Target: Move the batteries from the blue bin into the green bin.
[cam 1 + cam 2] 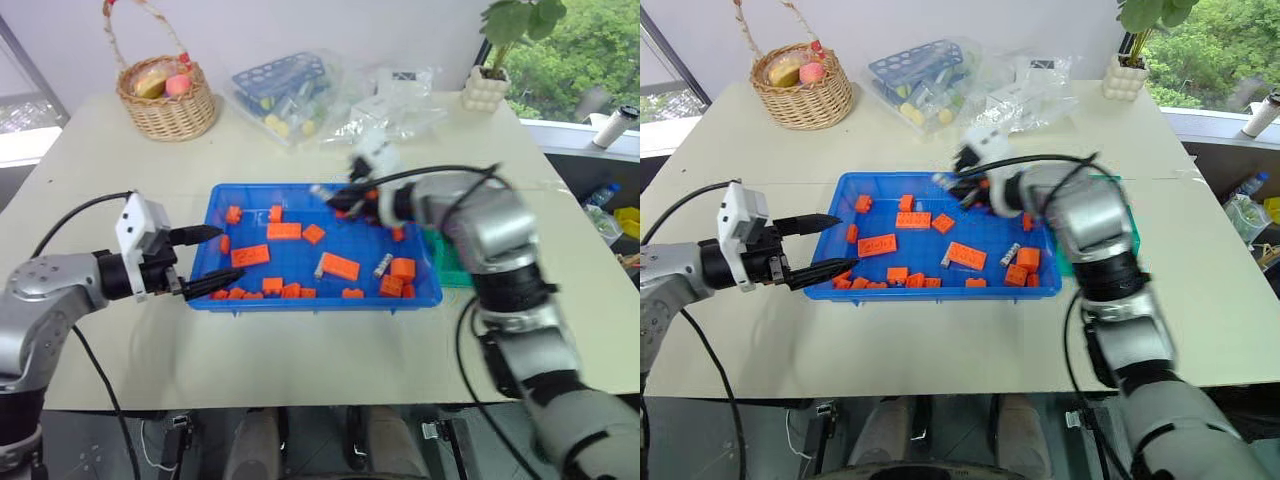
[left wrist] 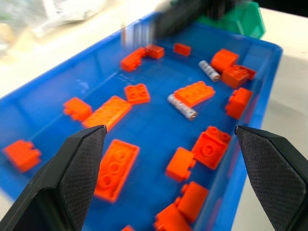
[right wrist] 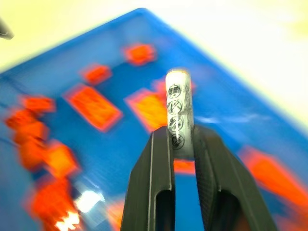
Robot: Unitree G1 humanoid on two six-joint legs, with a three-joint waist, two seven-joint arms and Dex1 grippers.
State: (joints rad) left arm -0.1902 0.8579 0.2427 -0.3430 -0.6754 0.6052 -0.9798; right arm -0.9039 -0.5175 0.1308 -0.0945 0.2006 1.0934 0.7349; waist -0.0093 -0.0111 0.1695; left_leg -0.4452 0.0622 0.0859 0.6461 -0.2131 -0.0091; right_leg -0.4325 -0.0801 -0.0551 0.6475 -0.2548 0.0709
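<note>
A: Above the blue bin [image 1: 300,262], our right pincer [image 3: 183,139] is clamped tight on one battery [image 3: 178,108], the silver cylinder standing up between the two black fingers, its long axis running along them and its top end poking clear

B: And where do we carry it? The green bin [image 2: 238,21] sits on the bench [image 1: 120,340] just beside the blue bin's right end, mostly hidden behind our right arm in the head views; from the pincer it lies to the right and a little nearer us

A: So we judge the coming move a short swing to the right, past the blue rim, with the battery held end-up so it can drop straight in

B: What is left in the tray?

A: Two more batteries [image 2: 182,106] among the orange bricks [image 1: 340,266]; one lies near the middle touching a long brick, the other [image 2: 209,70] nearer the right end, both flat on the floor of the tray, long axes slanting

B: And our left pincer [image 1: 205,260]?

A: It hovers at the tray's left rim, fingers spread wide, holding nothing. The right arm is plainly the nearer one to the green bin and to both remaining batteries
</note>
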